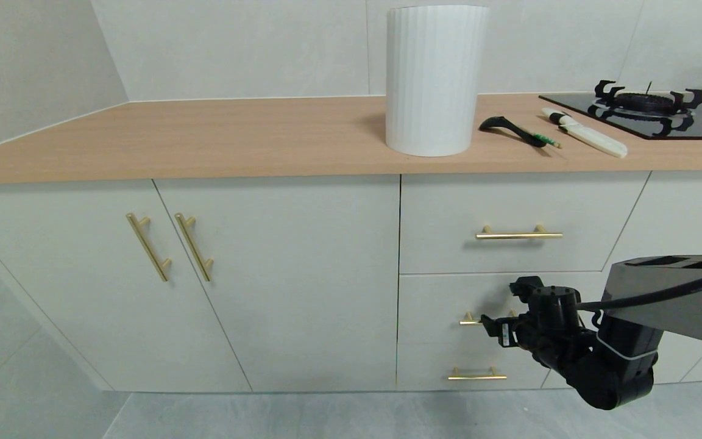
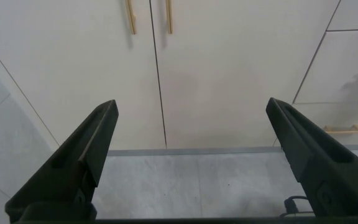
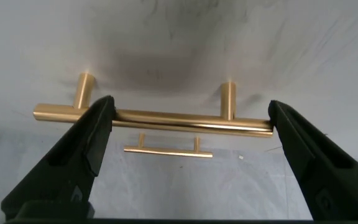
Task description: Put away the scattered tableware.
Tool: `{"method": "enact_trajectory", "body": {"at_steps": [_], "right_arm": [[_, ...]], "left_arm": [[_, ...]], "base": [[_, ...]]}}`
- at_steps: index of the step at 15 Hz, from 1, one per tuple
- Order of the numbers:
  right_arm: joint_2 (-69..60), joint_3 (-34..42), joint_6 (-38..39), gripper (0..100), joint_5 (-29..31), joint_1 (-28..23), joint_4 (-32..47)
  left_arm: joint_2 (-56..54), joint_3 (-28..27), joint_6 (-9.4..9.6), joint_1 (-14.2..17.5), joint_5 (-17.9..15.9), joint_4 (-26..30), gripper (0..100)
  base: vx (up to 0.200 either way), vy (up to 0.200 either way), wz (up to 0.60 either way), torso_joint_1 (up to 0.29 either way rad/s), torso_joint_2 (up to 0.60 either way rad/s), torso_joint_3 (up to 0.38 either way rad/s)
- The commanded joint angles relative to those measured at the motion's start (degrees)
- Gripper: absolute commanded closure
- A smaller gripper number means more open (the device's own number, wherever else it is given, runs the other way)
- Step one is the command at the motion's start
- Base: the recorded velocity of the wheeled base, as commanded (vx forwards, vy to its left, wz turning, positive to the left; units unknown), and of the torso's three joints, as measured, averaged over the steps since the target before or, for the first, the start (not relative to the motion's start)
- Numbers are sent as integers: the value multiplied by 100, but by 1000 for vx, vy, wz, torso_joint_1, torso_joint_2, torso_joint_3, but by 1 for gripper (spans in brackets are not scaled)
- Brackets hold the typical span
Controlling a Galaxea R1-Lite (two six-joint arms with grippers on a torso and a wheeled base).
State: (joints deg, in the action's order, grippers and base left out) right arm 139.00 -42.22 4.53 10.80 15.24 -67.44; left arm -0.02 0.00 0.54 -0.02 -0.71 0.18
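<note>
On the wooden counter (image 1: 205, 131) stands a tall white ribbed container (image 1: 433, 79). Just to its right lie a black ladle with a green-tipped handle (image 1: 512, 130) and a white knife-like utensil (image 1: 585, 140). My right gripper (image 1: 491, 322) is low in front of the drawers, at the brass handle of the middle drawer (image 1: 468, 321). In the right wrist view this gripper (image 3: 190, 109) is open, its fingers straddling that handle (image 3: 160, 118) without closing on it. My left gripper (image 2: 191, 106) is open and holds nothing; it faces the lower cabinet doors and the floor.
A black gas hob (image 1: 649, 110) sits at the counter's right end. Under the counter are two cabinet doors with brass handles (image 1: 150, 247) and, right of them, a top drawer (image 1: 518, 235) and a bottom drawer handle (image 1: 477, 376). Grey tiled floor lies below.
</note>
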Motion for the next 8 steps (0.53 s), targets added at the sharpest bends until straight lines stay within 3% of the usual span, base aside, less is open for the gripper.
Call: {"method": "enact_trajectory", "body": {"at_steps": [1, 8], "right_arm": [[40, 29, -14, 0, -8, 5, 55], [128, 38, -32, 0, 1, 5, 64]], "left_arm": [[2, 0, -1, 2, 0, -1, 0], [2, 0, -1, -6, 0, -1, 0]], "base": [[0, 0, 0, 0, 0, 0], [0, 0, 0, 0, 0, 0]]}}
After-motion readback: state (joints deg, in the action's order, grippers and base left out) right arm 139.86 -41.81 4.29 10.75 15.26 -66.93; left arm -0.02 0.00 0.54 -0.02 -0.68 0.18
